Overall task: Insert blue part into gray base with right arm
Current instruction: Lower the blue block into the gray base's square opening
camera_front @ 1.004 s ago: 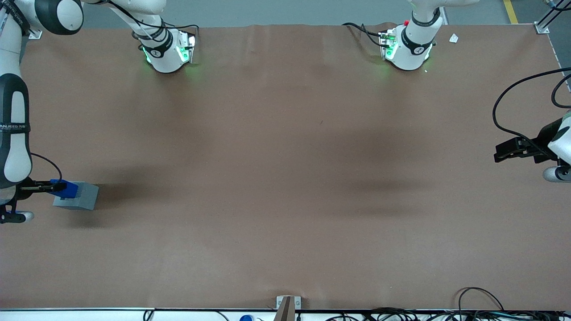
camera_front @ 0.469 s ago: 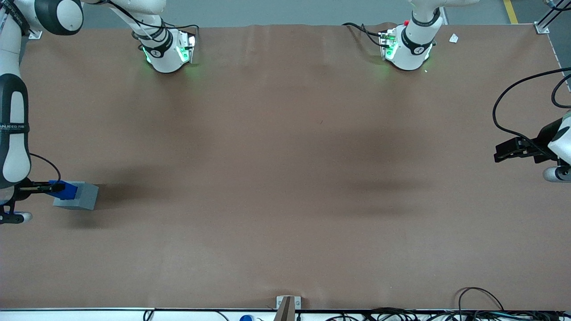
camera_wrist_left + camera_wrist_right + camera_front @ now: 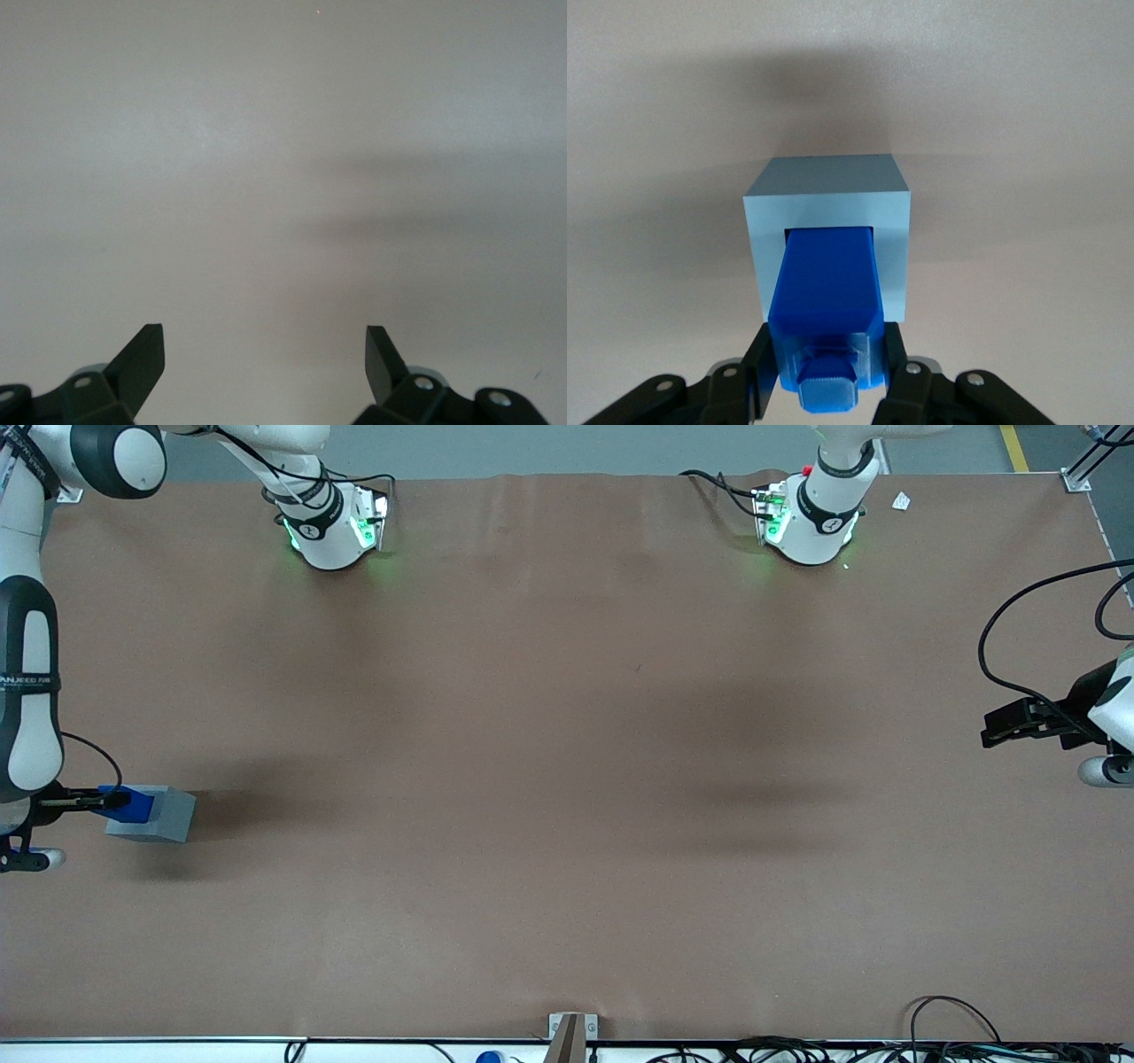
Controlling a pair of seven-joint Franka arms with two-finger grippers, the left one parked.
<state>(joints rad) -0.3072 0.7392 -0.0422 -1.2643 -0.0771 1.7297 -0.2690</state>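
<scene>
Gripping the blue part, half sunk in the base

Standing here, I can see only part of the right arm: its upper joints run off the picture's edge at the working arm's end of the table. The gripper points nearly straight down over the table, and its fingers are clamped on the blue part. In the wrist view their tips are partly hidden by the part they hold.

The part is bright blue, boxy, with a smaller stub on the end facing the wrist camera. Its other end goes into the square socket of the gray base, so how deep it sits cannot be told. The base is a light gray block, wider than the part, held up with it above the brown table.

Both are close to the table's edge at the working arm's end. Toward the parked arm's end the brown surface stretches wide, with only shadows across it.
</scene>
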